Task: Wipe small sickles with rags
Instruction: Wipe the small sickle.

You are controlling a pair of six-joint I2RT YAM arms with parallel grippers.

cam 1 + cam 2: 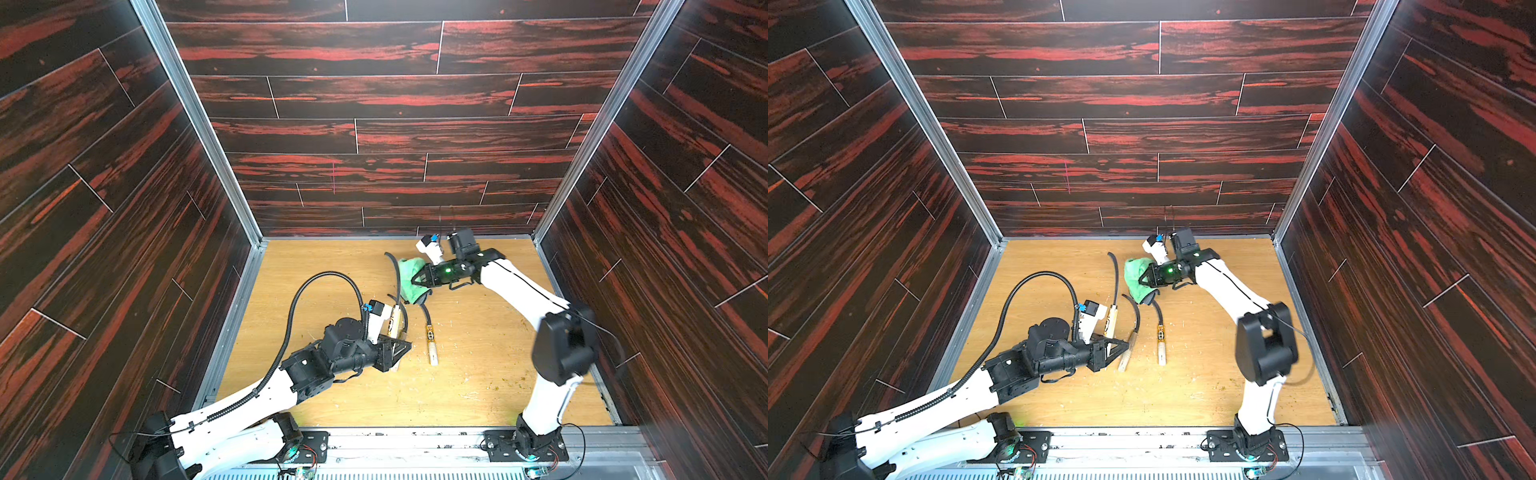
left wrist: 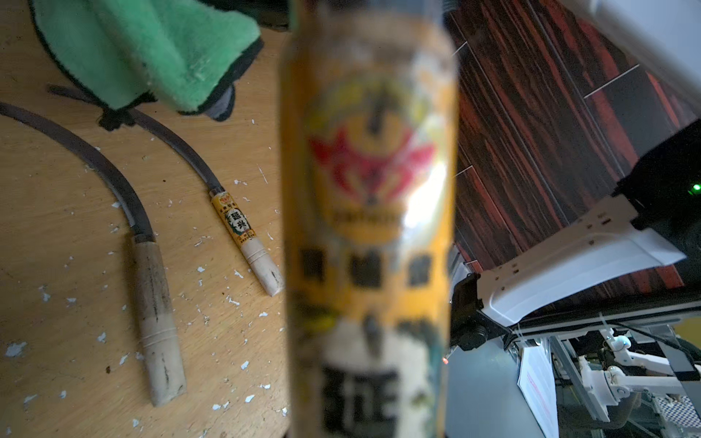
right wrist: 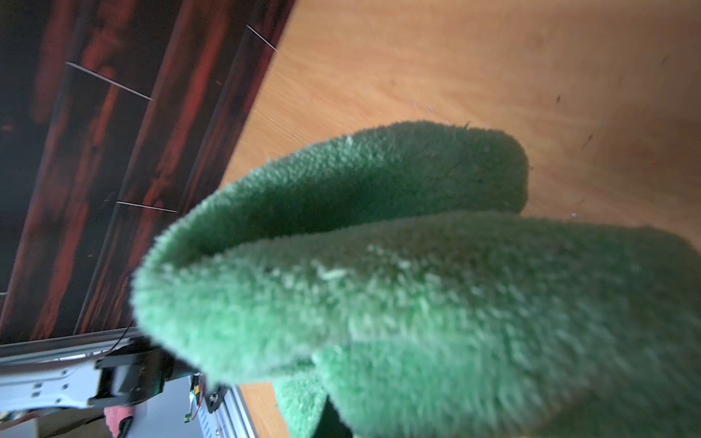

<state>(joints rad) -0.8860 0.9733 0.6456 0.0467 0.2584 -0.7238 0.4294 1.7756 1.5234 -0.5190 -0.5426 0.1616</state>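
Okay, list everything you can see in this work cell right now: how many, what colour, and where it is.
held sickle: one, dark blade, yellow-labelled handle, gripped by the left gripper.
plain sickle: one, dark blade, pale bare handle, lying on the table by the left gripper.
labelled sickle: one, dark blade, yellow-black label, lying on the table beside the plain sickle.
rag: one, green with black trim, over the labelled sickle's blade tip.
flakes: many, white, scattered on the table.
table: one, tan wood.
walls: three, dark red-black, around the table.
left gripper: black, shut on the held sickle.
right gripper: black, shut on the rag.
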